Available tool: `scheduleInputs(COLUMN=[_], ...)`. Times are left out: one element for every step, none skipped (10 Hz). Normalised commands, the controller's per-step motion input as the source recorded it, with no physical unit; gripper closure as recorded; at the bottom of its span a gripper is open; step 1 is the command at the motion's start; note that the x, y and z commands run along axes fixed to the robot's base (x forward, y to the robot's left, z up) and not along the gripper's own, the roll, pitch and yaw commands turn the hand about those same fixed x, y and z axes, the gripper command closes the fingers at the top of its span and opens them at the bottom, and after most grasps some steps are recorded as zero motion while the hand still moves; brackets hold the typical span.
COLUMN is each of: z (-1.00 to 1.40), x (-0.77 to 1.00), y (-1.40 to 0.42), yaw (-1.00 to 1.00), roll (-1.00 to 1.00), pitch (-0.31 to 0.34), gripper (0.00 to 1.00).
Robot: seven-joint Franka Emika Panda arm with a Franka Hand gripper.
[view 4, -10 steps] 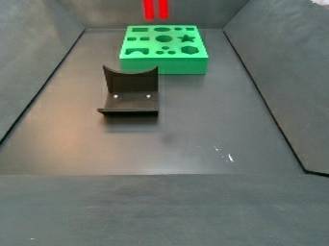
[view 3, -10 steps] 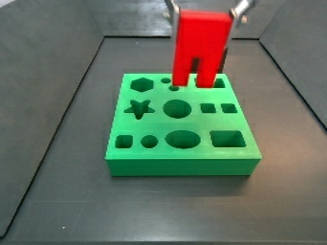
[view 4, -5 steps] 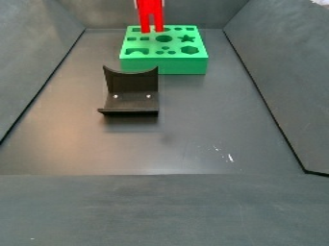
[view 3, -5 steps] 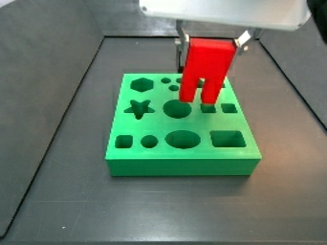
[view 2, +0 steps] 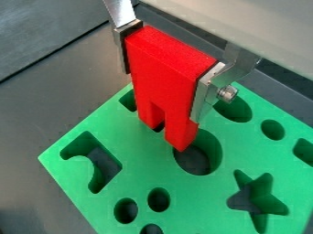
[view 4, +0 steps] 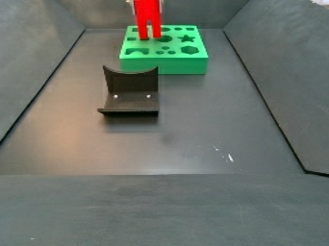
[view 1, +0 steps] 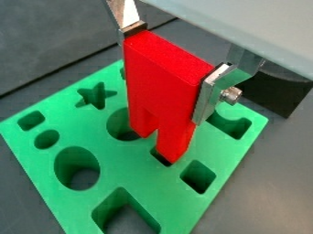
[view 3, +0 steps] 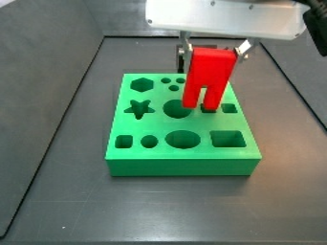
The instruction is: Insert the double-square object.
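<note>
My gripper (view 3: 212,50) is shut on the double-square object (view 3: 206,78), a bright red block held upright with its two prongs down. Silver fingers (view 1: 214,90) clamp its solid top in both wrist views (view 2: 169,80). The prong tips are just over the top face of the green board (view 3: 182,153), one at the edge of a large round hole and the other at the nearer of the two small square holes near its right side; a wrist view shows one prong tip at a square hole (view 1: 166,157). In a side view the red block (view 4: 146,19) stands over the board (view 4: 164,50) at the far end.
The green board has several other cut-outs: a star (view 3: 141,108), round holes (view 3: 183,142), a large square (view 3: 228,140). The fixture (view 4: 129,92) stands on the dark floor in front of the board. Dark walls (view 4: 38,86) slope up around the floor.
The gripper has come down with the red block, from well above the board to its prong tips just over the board's top face, shifting slightly toward the two square holes.
</note>
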Motion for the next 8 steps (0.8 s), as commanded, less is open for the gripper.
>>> scheduleInputs(z=[-0.18, -0.17, -0.17, -0.17, -0.18, -0.21, -0.18, -0.18], x=[0.25, 0.26, 0.29, 0.34, 0.39, 0.38, 0.21, 0.03], y=[0.0, 0.0, 0.0, 0.0, 0.0, 0.0, 0.0, 0.0], yaw=[0.0, 0.0, 0.0, 0.0, 0.0, 0.0, 0.0, 0.0], roll=[-0.02, -0.02, -0.02, -0.02, -0.02, 0.0, 0.0, 0.0], pitch=[-0.044, -0.049, -0.05, -0.056, -0.067, -0.061, -0.039, -0.026], gripper=[1.0, 1.0, 1.0, 1.0, 1.0, 1.0, 1.0, 1.0])
